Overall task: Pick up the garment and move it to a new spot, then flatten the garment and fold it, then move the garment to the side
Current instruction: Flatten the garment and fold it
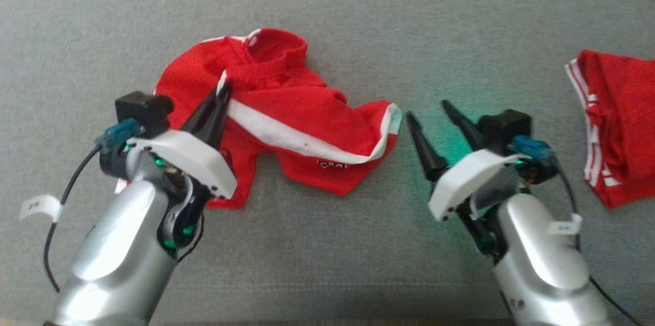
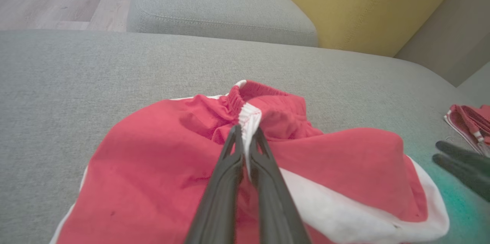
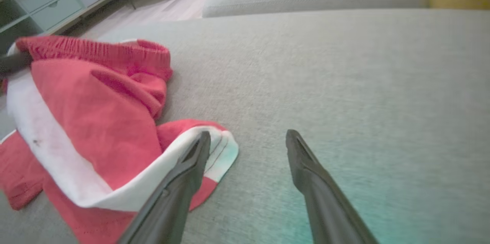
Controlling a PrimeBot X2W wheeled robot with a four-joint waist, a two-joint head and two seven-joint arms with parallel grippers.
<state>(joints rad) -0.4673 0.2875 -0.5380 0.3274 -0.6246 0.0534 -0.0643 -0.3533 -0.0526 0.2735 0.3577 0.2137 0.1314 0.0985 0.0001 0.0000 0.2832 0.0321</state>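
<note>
The garment (image 1: 286,106), red shorts with a white side stripe, lies crumpled on the grey cushion. My left gripper (image 1: 223,91) is shut on the white stripe near the waistband; the left wrist view shows its fingers (image 2: 233,152) pinching that stripe of the garment (image 2: 153,167) just below the elastic. My right gripper (image 1: 429,111) stands open just right of the garment's leg hem, over bare cushion. In the right wrist view its left finger (image 3: 195,159) overlaps the white hem of the garment (image 3: 95,129), with nothing between the fingers of the right gripper (image 3: 248,140).
A second red garment with white stripes (image 1: 614,121) lies at the cushion's right edge, also seen as the red pile (image 2: 469,121). A yellow cushion (image 2: 363,2) and another grey seat (image 2: 222,10) lie beyond. Wooden floor and a drawer unit (image 3: 49,2) are farther off.
</note>
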